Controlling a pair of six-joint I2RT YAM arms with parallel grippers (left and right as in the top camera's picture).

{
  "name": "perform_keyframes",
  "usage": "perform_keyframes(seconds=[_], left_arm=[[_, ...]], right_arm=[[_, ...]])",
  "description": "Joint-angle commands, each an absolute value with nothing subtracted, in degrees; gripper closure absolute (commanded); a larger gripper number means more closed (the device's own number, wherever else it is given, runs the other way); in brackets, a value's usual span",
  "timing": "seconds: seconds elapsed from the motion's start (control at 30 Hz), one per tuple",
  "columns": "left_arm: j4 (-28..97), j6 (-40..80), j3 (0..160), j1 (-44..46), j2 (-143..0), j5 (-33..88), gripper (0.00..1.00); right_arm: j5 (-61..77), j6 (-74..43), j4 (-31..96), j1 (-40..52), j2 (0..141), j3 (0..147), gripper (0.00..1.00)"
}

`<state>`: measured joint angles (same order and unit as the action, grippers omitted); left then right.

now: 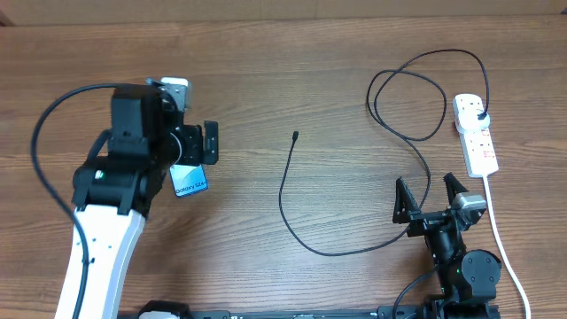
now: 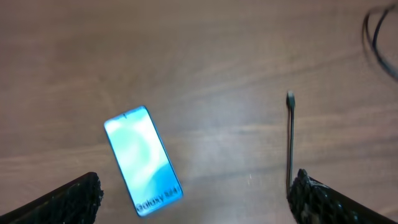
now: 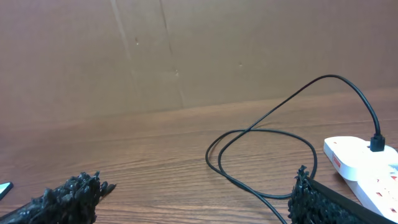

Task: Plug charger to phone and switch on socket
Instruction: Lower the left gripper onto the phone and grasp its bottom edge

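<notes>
The phone [image 1: 189, 181] lies flat on the wooden table, lit blue-teal, partly hidden under my left arm; the left wrist view shows it whole [image 2: 142, 160]. My left gripper [image 1: 209, 143] hovers open above and just right of it, empty. The charger cable [image 1: 292, 208] runs from its loose connector tip [image 1: 295, 136] in a long curve and loops to a black plug [image 1: 479, 116] seated in the socket [image 1: 476, 135], a white power strip at far right. The tip also shows in the left wrist view [image 2: 290, 98]. My right gripper [image 1: 431, 197] is open and empty over the cable, left of the strip.
The socket's white cord [image 1: 501, 239] runs down the right side past my right arm base. A cardboard wall [image 3: 186, 50] stands behind the table's far edge. The cable loops [image 3: 261, 155] lie beyond my right gripper, left of the socket [image 3: 364, 165].
</notes>
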<state>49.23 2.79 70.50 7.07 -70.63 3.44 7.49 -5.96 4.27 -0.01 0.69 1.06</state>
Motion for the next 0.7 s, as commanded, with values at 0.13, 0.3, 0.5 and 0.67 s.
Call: perform_keyframes(seconds=[0.13,0.3,0.5,0.67], left_arm=[[49.6,3.2,71.8,6.7,-78.2,5.4,0.0],[47.4,8.8,71.8,6.7,-85.6,-2.4,0.0],[46.1,22.2,71.8,6.0,-94.2,-12.4,0.0],[43.9,24.9,71.8,3.9,-99.6,-10.9,0.0]], right_arm=[[7.6,-5.9,4.0,-0.4,0.2,0.4,0.0],[7.6,-5.9,4.0,-0.4,0.2,0.4,0.0],[7.6,-5.9,4.0,-0.4,0.2,0.4,0.0],[7.6,-5.9,4.0,-0.4,0.2,0.4,0.0]])
